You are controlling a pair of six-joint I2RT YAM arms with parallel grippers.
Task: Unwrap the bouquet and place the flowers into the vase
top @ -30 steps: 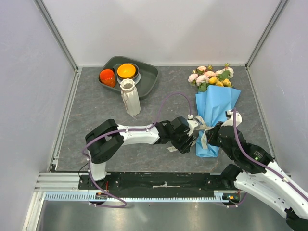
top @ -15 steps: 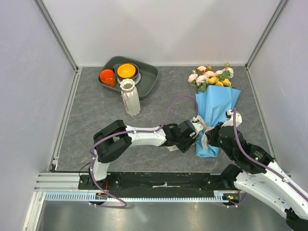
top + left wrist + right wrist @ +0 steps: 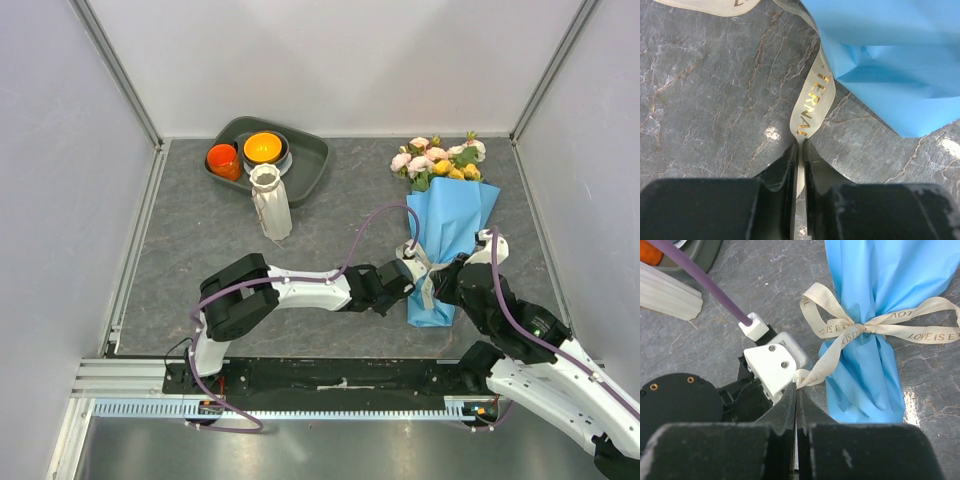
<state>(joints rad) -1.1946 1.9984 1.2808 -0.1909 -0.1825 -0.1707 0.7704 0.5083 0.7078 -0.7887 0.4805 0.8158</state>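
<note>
The bouquet (image 3: 447, 228), a blue paper cone, lies on the table at the right with the flowers (image 3: 437, 160) sticking out of its far end. A printed cream ribbon (image 3: 855, 330) is tied in a bow round the cone (image 3: 867, 375). My left gripper (image 3: 801, 146) is shut on one ribbon tail (image 3: 810, 100) beside the cone's blue paper (image 3: 890, 65). My right gripper (image 3: 796, 387) is shut on another tail that runs up to the bow. Both grippers meet at the cone's narrow end, the left (image 3: 405, 277) just left of the right (image 3: 432, 285). The white ribbed vase (image 3: 270, 203) stands upright far to the left.
A dark grey tray (image 3: 312, 160) behind the vase holds an orange bowl (image 3: 263, 148) and an orange cup (image 3: 223, 160). A purple cable (image 3: 375, 225) arcs over the left arm. Grey walls enclose the table on three sides.
My left gripper has slid right to the bouquet's narrow end and closed on a ribbon tail. The right arm has barely moved.
</note>
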